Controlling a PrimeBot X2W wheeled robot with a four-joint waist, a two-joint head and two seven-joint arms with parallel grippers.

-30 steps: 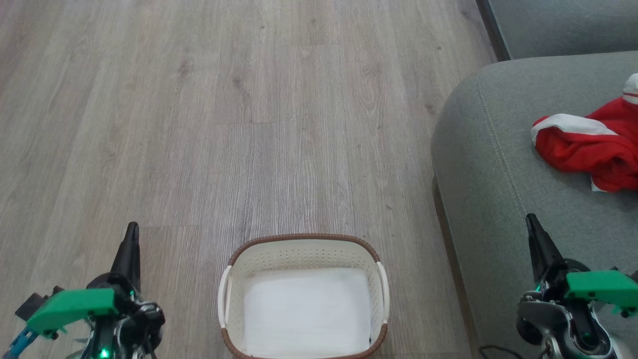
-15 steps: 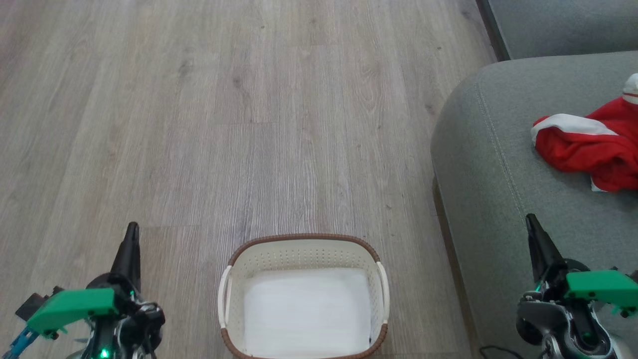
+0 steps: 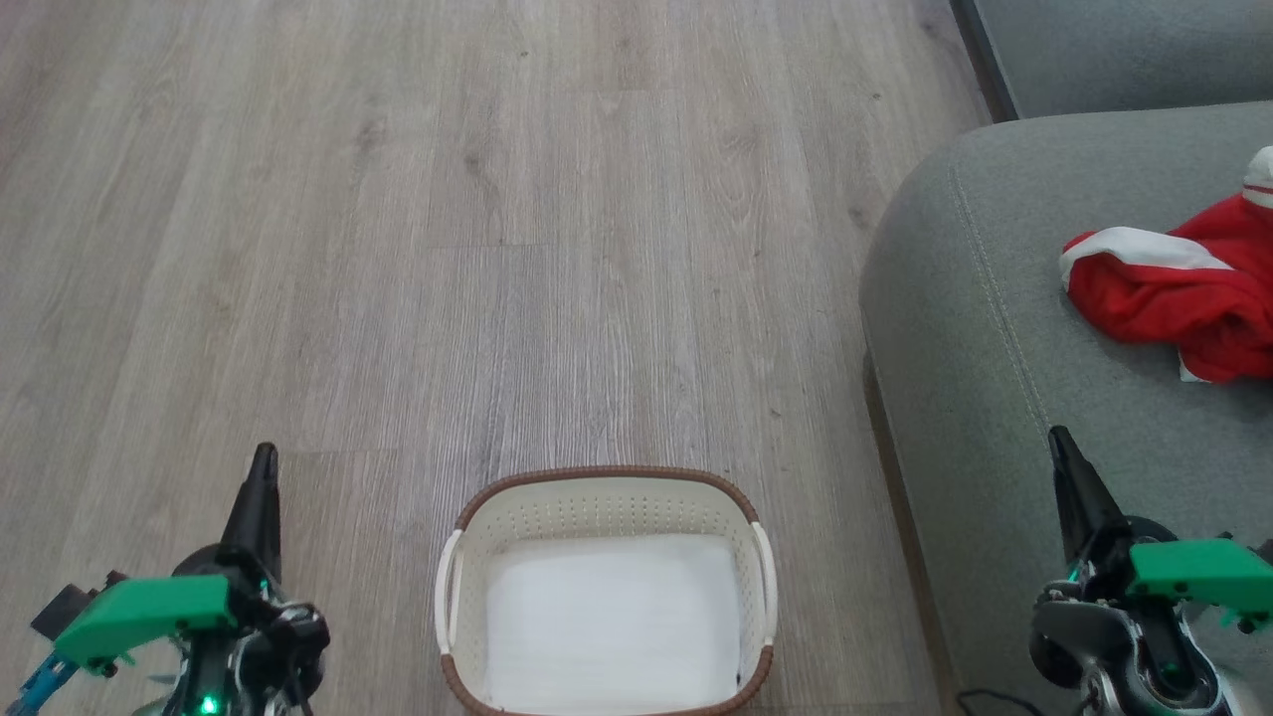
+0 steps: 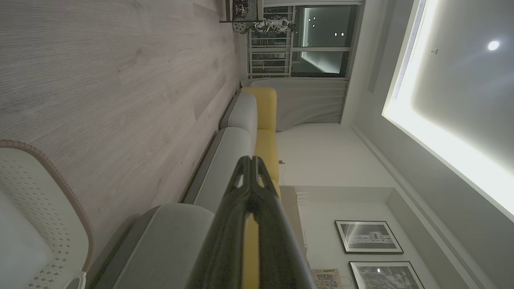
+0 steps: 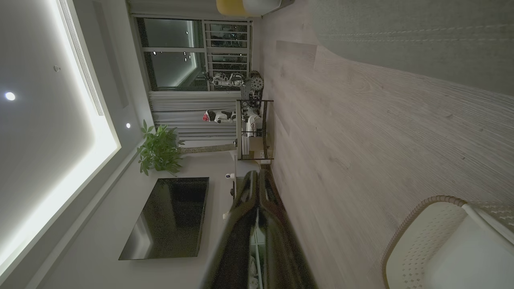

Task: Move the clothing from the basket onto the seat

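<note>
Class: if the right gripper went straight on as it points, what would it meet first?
Nothing close: the right gripper aims over the floor, and the way looks free up to a far shelf rack, though depth is unclear.

Beneath me: pale grey wood-plank floor (image 3: 497, 249). Around me: white wall (image 4: 329, 160); two black-framed pictures (image 4: 368, 237); glowing recessed ceiling strip (image 4: 433, 136); dark night window (image 5: 172, 66); grey pleated curtain (image 5: 188, 120); leafy green potted plant (image 5: 158, 150); black flat screen (image 5: 168, 218).
</note>
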